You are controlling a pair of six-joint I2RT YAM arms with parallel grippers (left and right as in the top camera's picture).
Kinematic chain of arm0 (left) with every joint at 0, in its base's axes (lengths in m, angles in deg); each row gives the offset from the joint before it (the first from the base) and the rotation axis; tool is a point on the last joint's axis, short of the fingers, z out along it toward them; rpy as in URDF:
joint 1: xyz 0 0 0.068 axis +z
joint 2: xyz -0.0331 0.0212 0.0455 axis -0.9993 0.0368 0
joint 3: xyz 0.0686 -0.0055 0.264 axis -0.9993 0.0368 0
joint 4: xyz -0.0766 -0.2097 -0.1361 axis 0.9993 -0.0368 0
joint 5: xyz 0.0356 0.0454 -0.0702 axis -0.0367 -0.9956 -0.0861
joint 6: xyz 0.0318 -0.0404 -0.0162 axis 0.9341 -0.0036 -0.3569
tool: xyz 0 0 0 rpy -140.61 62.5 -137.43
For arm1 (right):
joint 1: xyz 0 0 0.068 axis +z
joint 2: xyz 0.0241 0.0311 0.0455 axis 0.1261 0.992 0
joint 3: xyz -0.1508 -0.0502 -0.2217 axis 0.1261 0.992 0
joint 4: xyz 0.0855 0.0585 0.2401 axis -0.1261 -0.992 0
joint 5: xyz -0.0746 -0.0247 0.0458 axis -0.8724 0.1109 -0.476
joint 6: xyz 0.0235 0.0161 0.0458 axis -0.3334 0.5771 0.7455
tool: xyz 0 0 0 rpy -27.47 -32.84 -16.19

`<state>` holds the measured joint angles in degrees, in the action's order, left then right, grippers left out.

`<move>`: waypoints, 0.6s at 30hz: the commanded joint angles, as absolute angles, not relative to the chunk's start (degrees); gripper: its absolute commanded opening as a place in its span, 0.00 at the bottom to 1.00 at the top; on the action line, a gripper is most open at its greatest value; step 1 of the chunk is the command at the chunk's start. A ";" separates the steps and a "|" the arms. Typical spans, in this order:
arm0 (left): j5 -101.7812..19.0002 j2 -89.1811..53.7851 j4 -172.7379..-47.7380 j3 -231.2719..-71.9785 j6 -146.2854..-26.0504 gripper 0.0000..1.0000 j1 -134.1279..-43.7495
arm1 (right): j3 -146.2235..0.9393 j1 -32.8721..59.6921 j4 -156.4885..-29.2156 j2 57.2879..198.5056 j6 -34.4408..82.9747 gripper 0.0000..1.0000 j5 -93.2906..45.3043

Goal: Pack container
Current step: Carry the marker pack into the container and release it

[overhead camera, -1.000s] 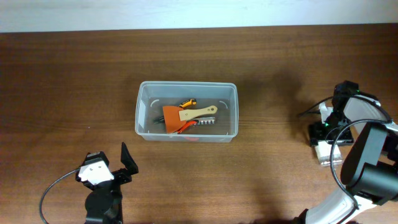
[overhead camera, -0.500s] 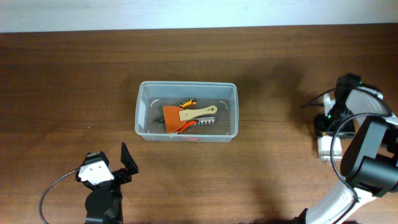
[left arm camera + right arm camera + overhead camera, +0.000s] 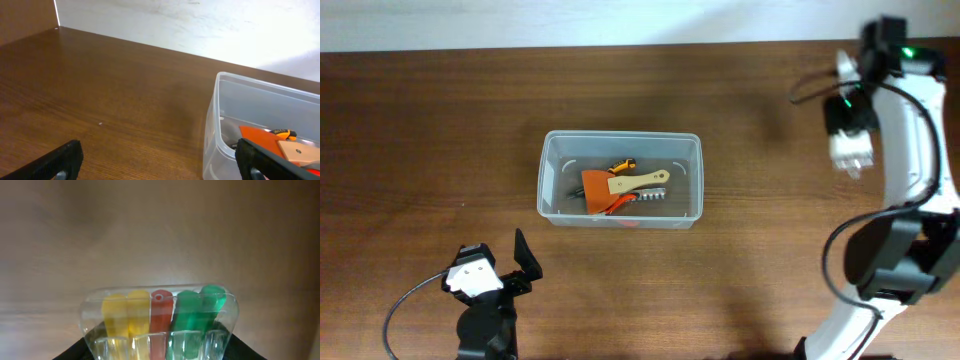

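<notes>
right claw point(image 3: 157, 352) grips small clear bit case point(image 3: 159, 314).

No text, label, brand, number or sign can be read in any view. The container point(image 3: 620, 135), the small clear case point(image 3: 159, 322) with coloured bits at lower centre of the right wrist view, and the counter point(image 3: 440, 130) carry no legible print.

container point(image 3: 620, 135): one
clear bit case point(image 3: 159, 330): one
yellow bits point(image 3: 125, 315): two
red bits point(image 3: 160, 311): one
green bits point(image 3: 197, 309): two
wooden-handled scraper point(image 3: 620, 184): one
</notes>
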<state>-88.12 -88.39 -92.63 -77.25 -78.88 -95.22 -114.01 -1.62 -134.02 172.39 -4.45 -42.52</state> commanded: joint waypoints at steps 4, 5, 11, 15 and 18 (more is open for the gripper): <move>-88.32 -88.63 -92.74 -77.07 -78.38 0.99 -95.40 | -127.12 14.14 -134.28 171.82 -3.71 0.54 -42.78; -88.32 -88.63 -92.74 -77.07 -78.38 0.99 -95.40 | -128.24 16.83 -133.93 171.82 -3.71 0.53 -42.78; -88.32 -88.63 -92.74 -77.07 -78.38 0.99 -95.40 | -129.55 30.01 -131.94 171.84 -3.93 0.49 -42.82; -88.32 -88.63 -92.74 -77.07 -78.38 0.99 -95.40 | -129.52 36.35 -131.79 171.84 -3.91 0.46 -42.82; -88.32 -88.63 -92.74 -77.07 -78.38 0.99 -95.40 | -129.37 39.69 -131.59 171.95 -3.93 0.47 -42.80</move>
<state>-88.12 -88.39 -92.65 -77.25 -78.88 -95.22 -128.30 37.62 -132.01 172.43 -4.43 -42.25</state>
